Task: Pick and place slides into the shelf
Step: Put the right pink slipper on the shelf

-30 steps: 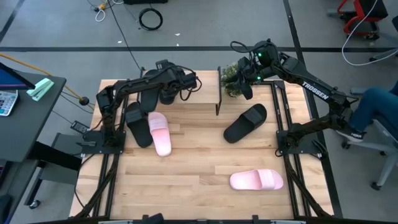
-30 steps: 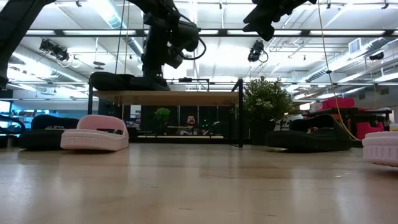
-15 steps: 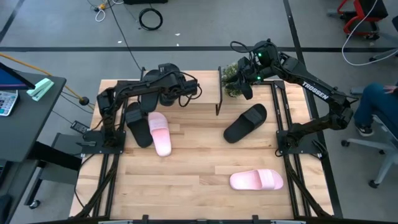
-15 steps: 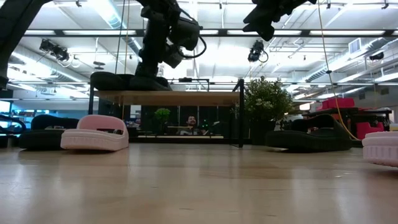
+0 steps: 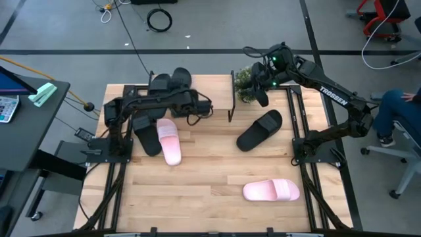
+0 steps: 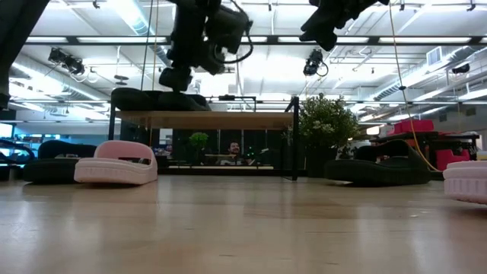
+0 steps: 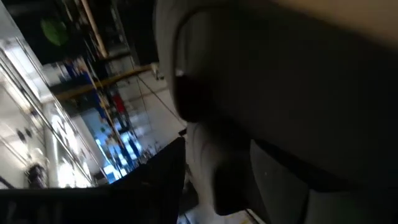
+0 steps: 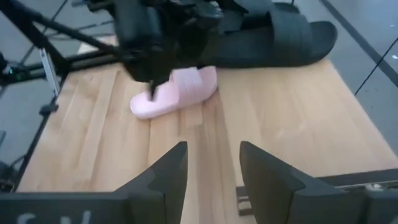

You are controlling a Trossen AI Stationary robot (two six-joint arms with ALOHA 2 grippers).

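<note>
Two black slides (image 5: 172,79) lie side by side on the shelf's wooden top board (image 6: 228,119), soles down. My left gripper (image 6: 176,78) hangs just above them, open and touching nothing; its wrist view is filled with a black slide (image 7: 280,81). My right gripper (image 8: 211,171) is open and empty, high over the table's far right by the plant (image 5: 247,84). On the table lie a black slide (image 5: 146,135) and a pink slide (image 5: 169,139) at the left, a black one (image 5: 260,130) right of centre, and a pink one (image 5: 271,190) near right.
The shelf's black frame post (image 5: 231,99) stands at its right end, close to the plant. A person sits beyond the table's right edge (image 5: 401,108). Bare wood lies in the table's middle and near left.
My left gripper has let go of the black slide on the shelf's top board and has risen clear of it, drawing back a little toward the table's near edge. The slide stays where it lay on the board.
</note>
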